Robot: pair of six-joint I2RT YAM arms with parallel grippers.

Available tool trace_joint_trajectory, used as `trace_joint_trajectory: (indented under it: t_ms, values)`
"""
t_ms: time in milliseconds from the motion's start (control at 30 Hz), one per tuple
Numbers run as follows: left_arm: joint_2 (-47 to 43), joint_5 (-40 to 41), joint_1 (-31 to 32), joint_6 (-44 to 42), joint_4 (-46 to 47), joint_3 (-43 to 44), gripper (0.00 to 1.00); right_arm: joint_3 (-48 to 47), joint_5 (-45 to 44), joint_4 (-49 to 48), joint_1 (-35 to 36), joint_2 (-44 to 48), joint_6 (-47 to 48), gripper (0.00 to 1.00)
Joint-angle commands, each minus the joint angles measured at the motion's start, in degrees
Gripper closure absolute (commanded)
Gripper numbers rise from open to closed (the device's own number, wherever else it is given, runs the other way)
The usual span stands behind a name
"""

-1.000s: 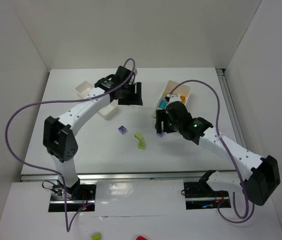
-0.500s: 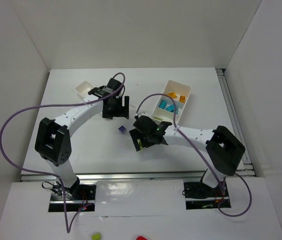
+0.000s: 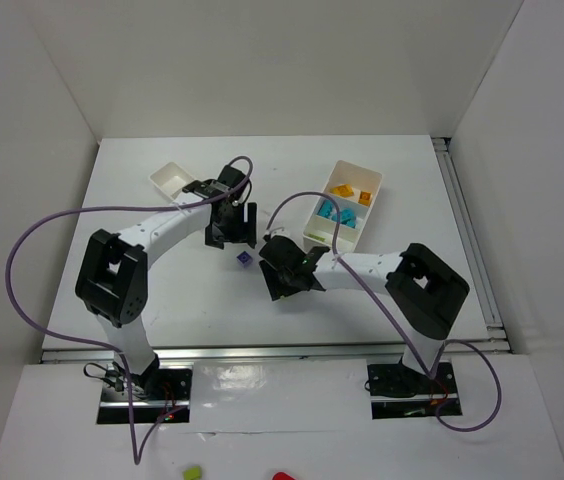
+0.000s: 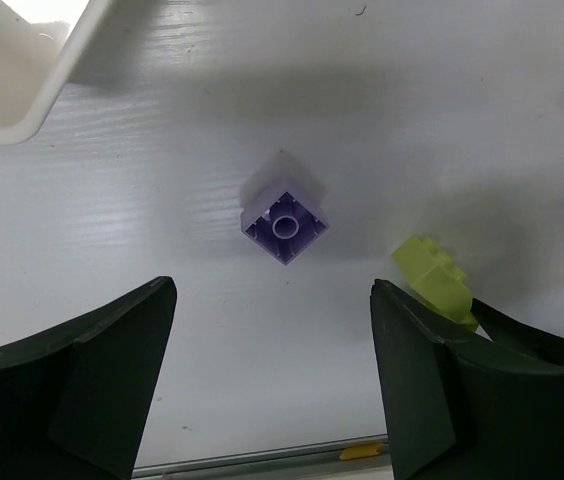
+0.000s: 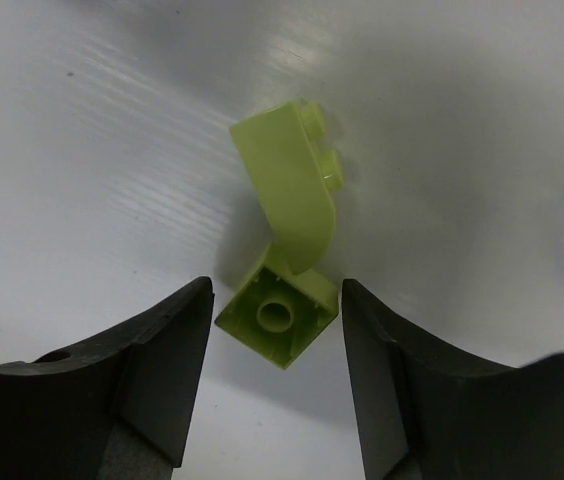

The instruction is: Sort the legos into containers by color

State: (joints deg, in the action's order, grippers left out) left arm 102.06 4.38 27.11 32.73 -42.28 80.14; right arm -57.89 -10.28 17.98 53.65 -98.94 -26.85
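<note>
In the left wrist view my left gripper (image 4: 272, 292) is open and empty, just short of a purple lego (image 4: 284, 222) that lies hollow side up on the table. In the top view this gripper (image 3: 232, 226) hangs beside the purple lego (image 3: 245, 258). My right gripper (image 5: 277, 290) is open, with a finger on either side of a square lime lego (image 5: 280, 318). A curved lime lego (image 5: 287, 185) touches it just beyond. The right gripper (image 3: 283, 276) hides both lime legos in the top view. The larger tray (image 3: 370, 178) holds orange legos (image 3: 347, 190) and cyan legos (image 3: 334, 214).
The smaller white tray (image 3: 167, 180) stands at the back left, and its corner shows in the left wrist view (image 4: 22, 90). A lime lego (image 4: 432, 280) lies close to my left gripper's right finger. Purple cables loop over both arms.
My right gripper has swung left from the larger tray and come down over the lime legos. My left gripper has come down towards the purple lego.
</note>
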Motion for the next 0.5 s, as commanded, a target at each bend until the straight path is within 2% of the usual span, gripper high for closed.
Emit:
trace_joint_trajectory:
  t_ms: [0, 100, 200, 233, 267, 467]
  values:
    - [0.1, 0.4, -0.2, 0.8, 0.1, 0.2, 0.12, -3.1, -1.1, -2.5, 0.6, -2.0, -0.1, 0.39]
    - [0.6, 0.4, -0.2, 0.8, 0.1, 0.2, 0.12, -3.1, -1.1, -1.9, 0.6, -2.0, -0.1, 0.42]
    - [1.7, -0.2, -0.2, 0.8, 0.1, 0.2, 0.12, -3.1, -1.8, -0.4, 0.6, -2.0, -0.1, 0.56]
    - [1.7, -0.7, -0.2, 0.8, 0.1, 0.2, 0.12, -3.9, -3.1, 0.3, 0.6, -0.7, -0.1, 0.64]
    - [2.3, -0.7, -0.2, 0.8, 0.6, 0.2, 0.14, -4.8, -4.0, 2.0, 1.2, 0.0, -0.1, 0.66]
    - [3.0, -1.8, 0.3, 0.8, 1.2, -0.3, 0.14, -8.2, -14.7, 9.3, 0.7, 9.4, 0.4, 0.66]
